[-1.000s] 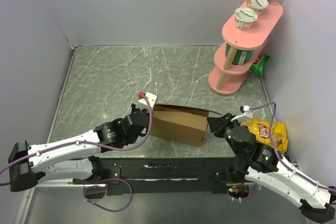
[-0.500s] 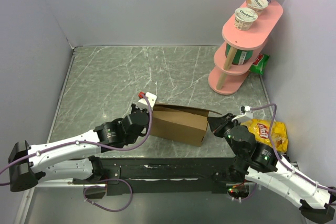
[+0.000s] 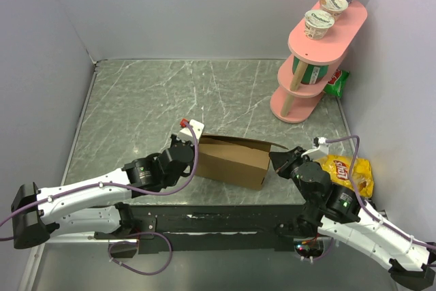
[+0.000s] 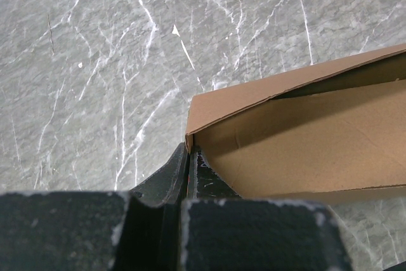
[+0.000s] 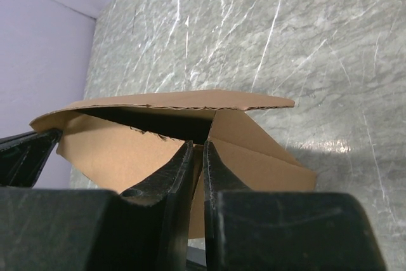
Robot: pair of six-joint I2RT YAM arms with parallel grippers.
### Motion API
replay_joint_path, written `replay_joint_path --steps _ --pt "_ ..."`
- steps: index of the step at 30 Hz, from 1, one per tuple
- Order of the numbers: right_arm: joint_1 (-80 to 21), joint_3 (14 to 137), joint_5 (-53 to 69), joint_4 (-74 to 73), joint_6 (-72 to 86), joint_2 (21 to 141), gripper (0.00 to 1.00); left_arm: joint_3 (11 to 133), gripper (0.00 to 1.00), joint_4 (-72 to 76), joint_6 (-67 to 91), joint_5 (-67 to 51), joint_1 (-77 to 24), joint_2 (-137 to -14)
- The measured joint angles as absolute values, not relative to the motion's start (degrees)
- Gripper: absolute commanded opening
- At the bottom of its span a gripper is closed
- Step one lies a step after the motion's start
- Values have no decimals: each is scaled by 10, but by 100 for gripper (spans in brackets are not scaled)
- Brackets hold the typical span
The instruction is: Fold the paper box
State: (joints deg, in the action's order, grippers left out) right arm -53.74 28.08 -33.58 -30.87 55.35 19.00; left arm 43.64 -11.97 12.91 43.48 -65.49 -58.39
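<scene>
Almost nothing has moved in the last second: the box (image 3: 235,161) sits in the same spot near the front edge of the counter (image 3: 170,93), with one arm at each end as before. The left hand (image 4: 189,155) is shut tight on the thin wall at the box's left corner. The right hand (image 5: 198,157) is narrow, and its fingers look pinched on the card flap at the right end. The box is only thin card, open on top, and each hand holds just a small bit of it. If the hands pull apart or twist in different ways, the card may bend in the wrong place, tear, or slip out of a pinch. A hard push down could squash the walls flat. A push toward the arms could slide the box off the counter's front edge. A chip bag (image 3: 347,172) lies just beside the right arm, and a wide swing could knock it. The top view shows the whole box, both arms and the bag, but not how the fingers grip. The left wrist view shows the corner wall going down between the fingers, and the bare inside of the box. The right wrist view shows a loose top flap hanging over the end.
</scene>
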Motion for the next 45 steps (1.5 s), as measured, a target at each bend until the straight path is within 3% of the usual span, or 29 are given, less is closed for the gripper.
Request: replay_joint_path --steps 11,28,30,31,32,34,35,38,45 --pt "-545 295 -347 -328 586 214 0 436 1 -120 128 434 -655 -584" --pt "-670 334 -466 -433 740 275 0 437 1 -128 128 435 -654 -586" --pt "-672 338 -467 -438 743 279 8 437 1 -128 128 435 -654 -586" --pt "-672 342 -467 -440 741 281 17 437 1 -128 128 435 -654 -586" --pt "-673 347 -467 -442 737 283 38 437 1 -128 128 435 -654 -587" --pt "-674 357 -458 -452 719 285 51 438 1 -128 127 434 -654 -589" --pt "-675 361 -451 -467 699 286 63 439 1 -128 127 434 -654 -591" --pt "-677 375 -423 -488 654 289 73 445 1 -130 127 434 -653 -598" --pt "-687 416 -328 -516 551 317 75 465 1 -131 128 420 -653 -618"
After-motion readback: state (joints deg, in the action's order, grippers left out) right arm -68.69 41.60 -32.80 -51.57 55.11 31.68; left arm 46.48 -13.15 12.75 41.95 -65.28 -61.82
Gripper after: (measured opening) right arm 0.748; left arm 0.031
